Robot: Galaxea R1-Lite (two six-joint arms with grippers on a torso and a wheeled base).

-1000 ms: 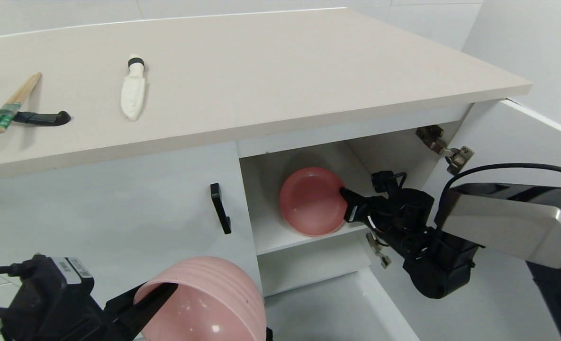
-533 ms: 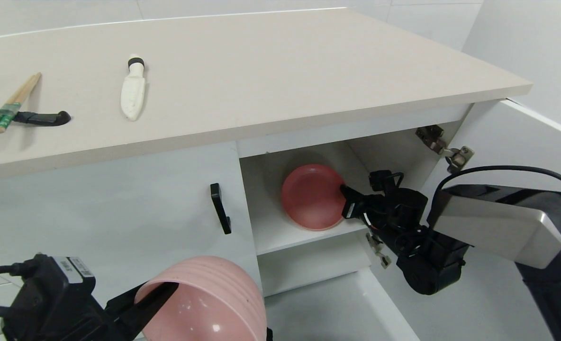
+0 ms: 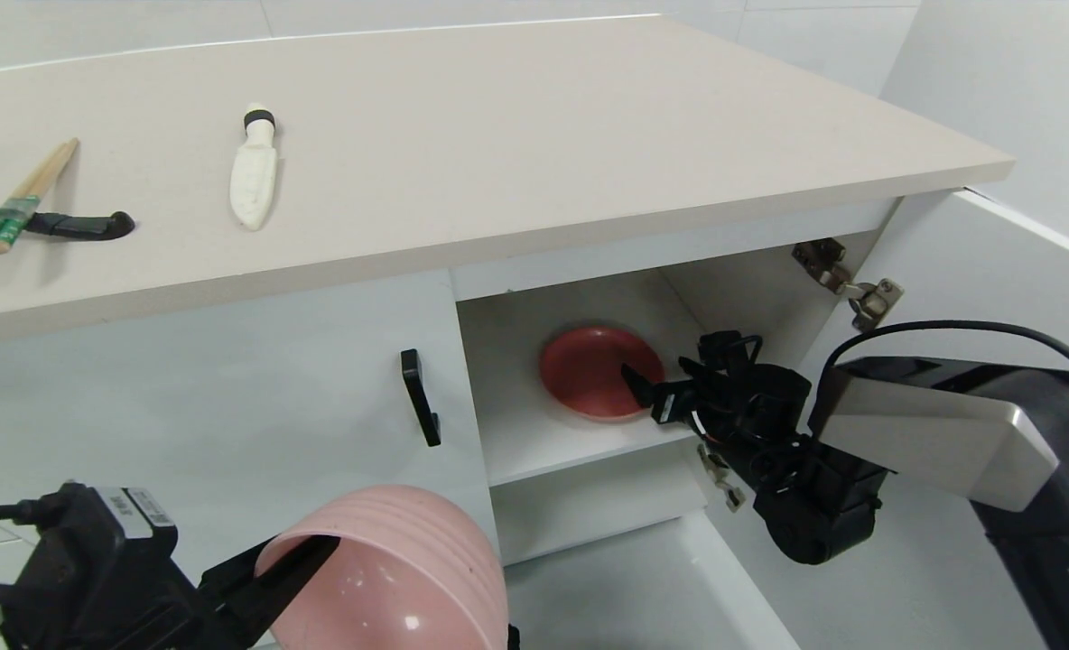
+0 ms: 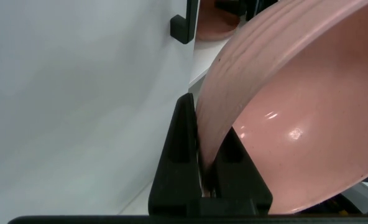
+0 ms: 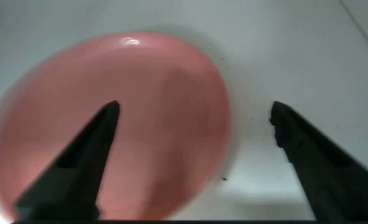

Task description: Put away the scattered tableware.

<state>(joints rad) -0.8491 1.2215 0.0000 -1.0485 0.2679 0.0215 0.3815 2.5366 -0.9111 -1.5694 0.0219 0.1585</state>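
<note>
Here, right gripper with fingers spread wide, just over the pink plate lying flat on the shelf of the open cabinet. Left gripper clamped on the rim of the pink bowl, low before the closed door; chopsticks and white knife well apart on the countertop.
</note>
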